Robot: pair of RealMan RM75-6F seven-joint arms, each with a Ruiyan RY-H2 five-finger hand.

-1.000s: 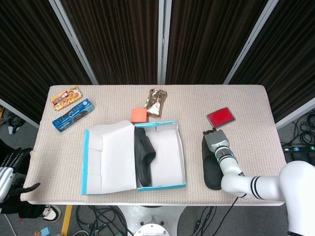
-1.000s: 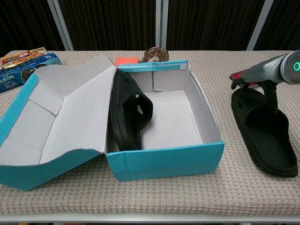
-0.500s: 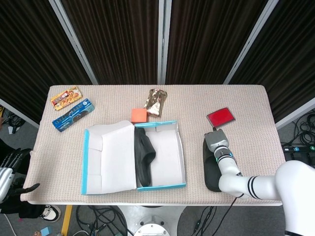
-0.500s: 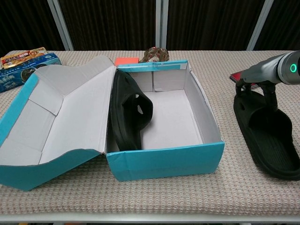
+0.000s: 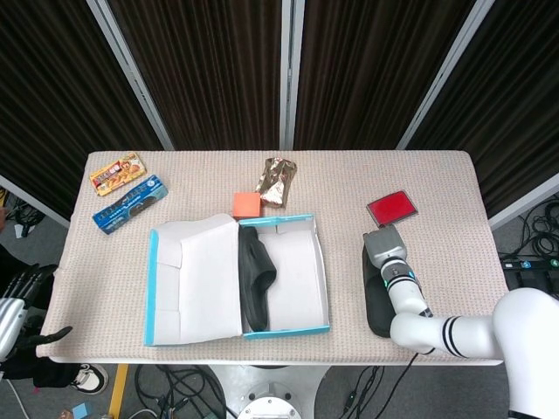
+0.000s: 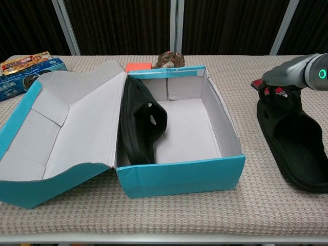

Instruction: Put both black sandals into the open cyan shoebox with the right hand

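The open cyan shoebox [image 5: 284, 220] [image 6: 179, 177] sits at the front middle of the table, its lid [image 5: 192, 279] [image 6: 61, 128] folded out to the left. One black sandal [image 5: 255, 279] [image 6: 141, 123] stands on its edge inside, against the box's left wall. The second black sandal [image 5: 376, 305] [image 6: 297, 143] lies to the right of the box near the front edge. My right hand [image 5: 385, 250] [image 6: 282, 82] grips it at the strap end, with its fingers hooked over the strap. My left hand [image 5: 17, 305] hangs off the table's left side, fingers apart, holding nothing.
A red card [image 5: 391, 208] [image 6: 254, 83] lies just behind the right hand. An orange block [image 5: 247, 204] [image 6: 138, 66] and a foil packet [image 5: 277, 182] [image 6: 168, 59] sit behind the box. Two snack boxes [image 5: 118, 173] [image 5: 129, 203] lie at the far left.
My right hand has stayed in much the same place with the sandal, which has hardly moved on the table. The box, the other sandal and my left hand have not moved.
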